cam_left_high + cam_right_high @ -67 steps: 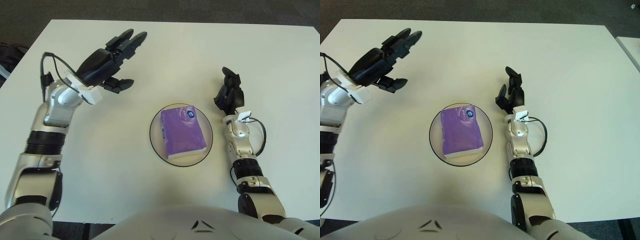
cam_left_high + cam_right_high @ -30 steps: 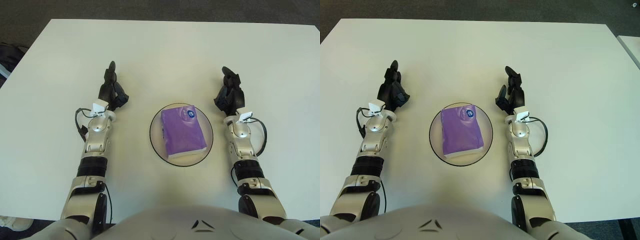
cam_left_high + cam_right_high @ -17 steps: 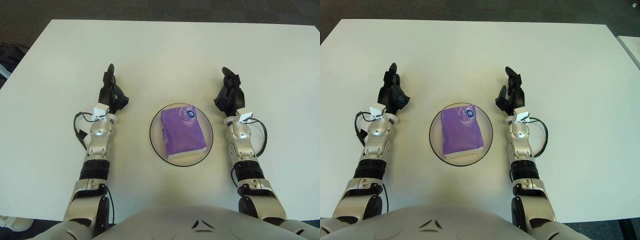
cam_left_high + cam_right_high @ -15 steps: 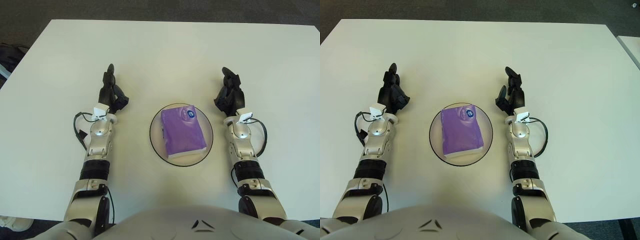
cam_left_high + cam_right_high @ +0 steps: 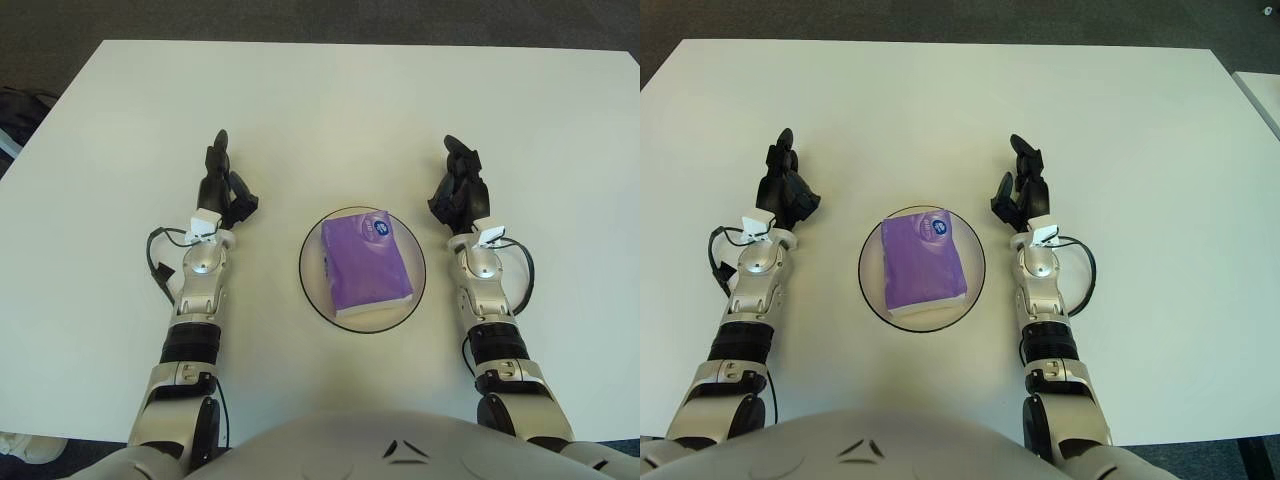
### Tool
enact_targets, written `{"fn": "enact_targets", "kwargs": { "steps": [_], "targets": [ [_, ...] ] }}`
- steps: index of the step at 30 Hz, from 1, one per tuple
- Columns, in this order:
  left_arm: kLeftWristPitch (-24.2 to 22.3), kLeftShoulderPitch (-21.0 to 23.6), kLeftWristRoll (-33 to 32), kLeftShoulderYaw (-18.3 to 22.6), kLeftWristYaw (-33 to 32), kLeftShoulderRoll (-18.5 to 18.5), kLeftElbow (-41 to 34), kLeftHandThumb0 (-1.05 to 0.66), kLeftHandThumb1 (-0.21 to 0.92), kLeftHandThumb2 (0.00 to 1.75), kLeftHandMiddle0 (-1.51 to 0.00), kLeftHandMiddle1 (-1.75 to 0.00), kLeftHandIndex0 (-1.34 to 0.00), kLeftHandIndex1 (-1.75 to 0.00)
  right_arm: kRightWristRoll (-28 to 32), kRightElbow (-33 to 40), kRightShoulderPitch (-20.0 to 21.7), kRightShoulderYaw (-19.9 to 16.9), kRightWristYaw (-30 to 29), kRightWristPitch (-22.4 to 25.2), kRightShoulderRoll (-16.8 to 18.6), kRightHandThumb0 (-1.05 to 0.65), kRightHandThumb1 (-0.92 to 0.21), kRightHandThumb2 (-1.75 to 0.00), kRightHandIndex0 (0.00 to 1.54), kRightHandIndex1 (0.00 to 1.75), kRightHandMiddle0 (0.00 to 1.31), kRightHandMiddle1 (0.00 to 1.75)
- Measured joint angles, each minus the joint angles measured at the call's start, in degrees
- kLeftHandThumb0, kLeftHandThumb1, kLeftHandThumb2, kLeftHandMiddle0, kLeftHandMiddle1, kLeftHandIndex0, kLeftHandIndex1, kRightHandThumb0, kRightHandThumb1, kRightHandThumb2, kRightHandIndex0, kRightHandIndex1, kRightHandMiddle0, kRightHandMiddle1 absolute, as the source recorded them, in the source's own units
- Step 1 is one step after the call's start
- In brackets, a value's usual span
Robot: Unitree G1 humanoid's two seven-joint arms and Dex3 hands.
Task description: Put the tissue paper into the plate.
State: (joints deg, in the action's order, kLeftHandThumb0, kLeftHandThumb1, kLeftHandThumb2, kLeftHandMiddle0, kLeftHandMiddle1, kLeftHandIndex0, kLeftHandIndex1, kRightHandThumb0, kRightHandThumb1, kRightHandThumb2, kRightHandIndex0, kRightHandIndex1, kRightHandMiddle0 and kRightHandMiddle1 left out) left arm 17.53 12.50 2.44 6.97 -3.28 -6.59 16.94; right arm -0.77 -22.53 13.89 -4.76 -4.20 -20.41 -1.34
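the purple tissue pack [image 5: 366, 267] is laid flat inside the round plate [image 5: 312, 290], touched by nothing, so the placing is judged done; the plate is set on the white desk [image 5: 330, 110] between the two hands; the left hand [image 5: 222, 190] and right hand [image 5: 458, 190] are seen just beside it, fingers relaxed and holding nothing, apparently kept clear of it.

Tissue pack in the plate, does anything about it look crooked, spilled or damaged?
Nothing stands out. The purple tissue pack lies flat inside the plate, tilted slightly, with no tear or spill visible. The left hand and right hand flank the plate, holding nothing.
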Motion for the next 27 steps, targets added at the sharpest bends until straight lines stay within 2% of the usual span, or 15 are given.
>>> {"fn": "enact_targets", "kwargs": {
  "steps": [18, 27],
  "targets": [
    [6.3, -1.5, 2.0, -0.9, -1.4, 0.0, 1.7, -0.93, 0.92, 1.27, -0.03, 0.00, 0.00, -0.17, 0.0, 1.4, -1.1, 0.2, 0.0, 0.3, 0.1, -0.75, -0.92, -0.98, 0.27, 0.00, 0.00, 0.50],
    [6.9, -1.9, 3.2, -1.7, -1.5, -0.6, 1.5, -0.95, 0.92, 1.28, -0.01, 0.00, 0.00, -0.20, 0.0, 1.8, -1.3, 0.2, 0.0, 0.5, 0.2, -0.75, -0.92, -0.98, 0.26, 0.00, 0.00, 0.48]
  ]
}}
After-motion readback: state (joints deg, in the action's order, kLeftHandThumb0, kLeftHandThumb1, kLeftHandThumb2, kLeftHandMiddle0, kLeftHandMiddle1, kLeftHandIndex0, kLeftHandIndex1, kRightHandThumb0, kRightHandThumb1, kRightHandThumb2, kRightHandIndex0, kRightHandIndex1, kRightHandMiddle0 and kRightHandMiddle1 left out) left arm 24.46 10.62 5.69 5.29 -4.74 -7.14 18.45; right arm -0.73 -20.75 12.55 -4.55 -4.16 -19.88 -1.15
